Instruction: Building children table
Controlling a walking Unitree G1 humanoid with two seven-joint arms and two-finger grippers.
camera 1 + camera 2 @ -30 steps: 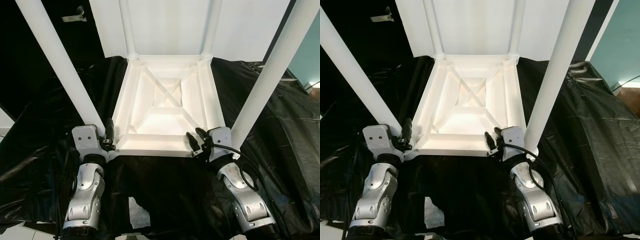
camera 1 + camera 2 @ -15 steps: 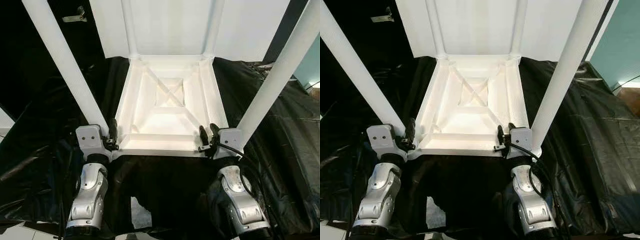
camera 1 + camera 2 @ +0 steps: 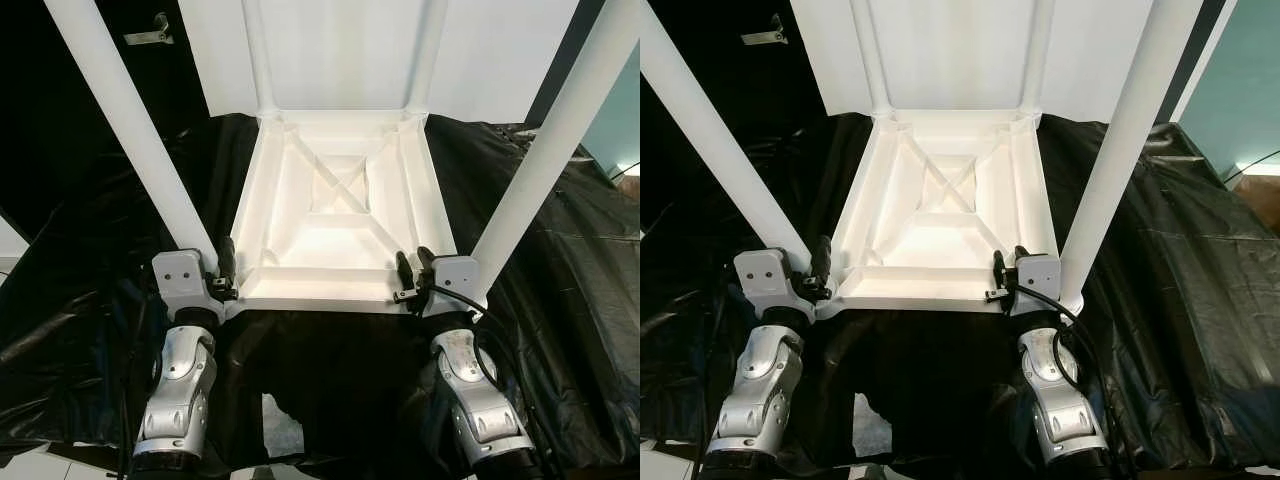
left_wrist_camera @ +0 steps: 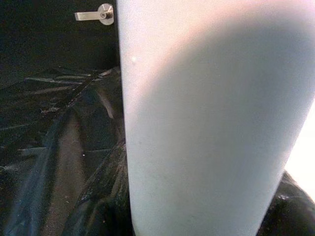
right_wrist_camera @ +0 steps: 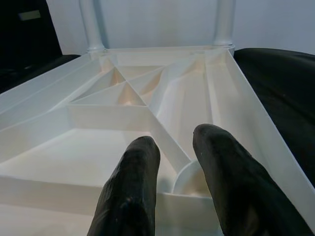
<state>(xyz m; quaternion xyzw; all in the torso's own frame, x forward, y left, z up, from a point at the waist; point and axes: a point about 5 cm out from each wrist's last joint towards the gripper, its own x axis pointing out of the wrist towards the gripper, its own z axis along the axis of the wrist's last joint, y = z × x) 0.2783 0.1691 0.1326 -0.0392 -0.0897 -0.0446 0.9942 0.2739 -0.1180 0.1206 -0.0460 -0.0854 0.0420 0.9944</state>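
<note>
Upturned white table (image 3: 340,215) lies on black sheet (image 3: 560,300), legs up. Left gripper (image 3: 224,272) at its near-left corner by near-left leg (image 3: 130,130), jaw state unclear. Right gripper (image 5: 172,182) at near-right corner, fingers (image 5: 133,191) parted, holding nothing.

Right gripper (image 3: 409,277): moved since one second ago from an inward slant just off the near right corner of the upturned white table (image 3: 340,215) to a straight, forward-pointing stance at that corner, beside the near right leg (image 3: 540,155); fingers (image 5: 132,189) still slightly apart over the corner socket. Little further shift in the last half second.

Left gripper (image 3: 222,275): nudged slightly rightward along the near left corner.
</note>
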